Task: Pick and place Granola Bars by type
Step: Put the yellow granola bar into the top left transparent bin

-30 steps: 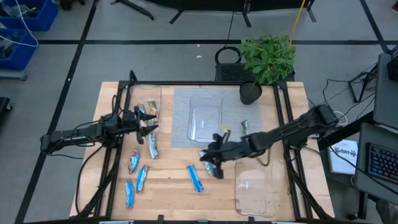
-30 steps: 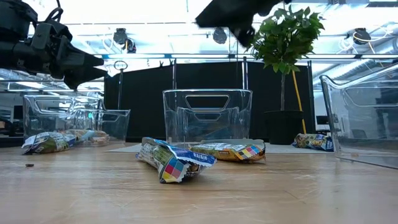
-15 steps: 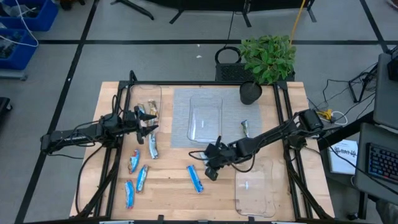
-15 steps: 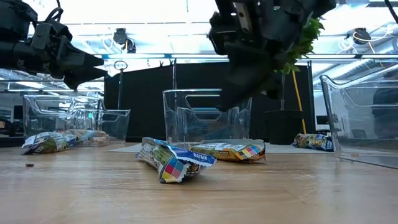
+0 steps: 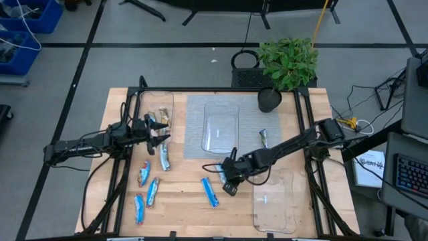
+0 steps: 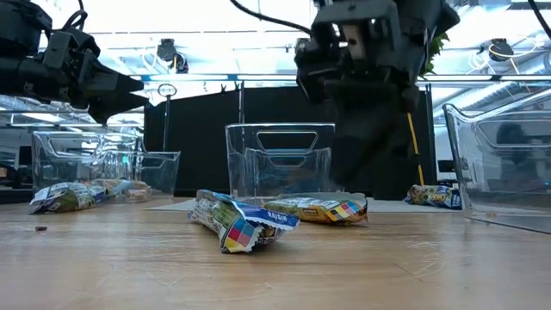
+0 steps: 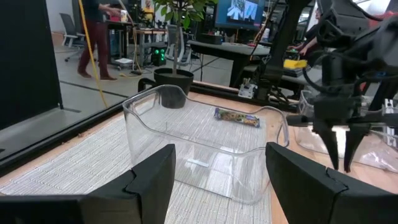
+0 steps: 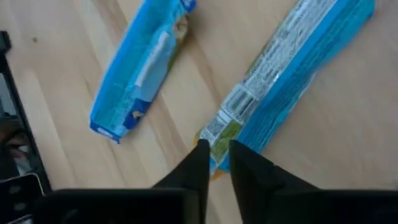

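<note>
Now right gripper [image 8: 214, 155] hovering over blue bar [image 8: 292, 74], jaws barely parted, possibly too narrow; risking shoving wrapper aside. Left gripper [image 5: 162, 131] waiting wide open.

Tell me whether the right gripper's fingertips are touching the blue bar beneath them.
Cannot tell. In the right wrist view the right gripper, slightly parted, overlaps the end of a blue granola bar, but looking straight down hides any gap; the other views don't show it.
</note>
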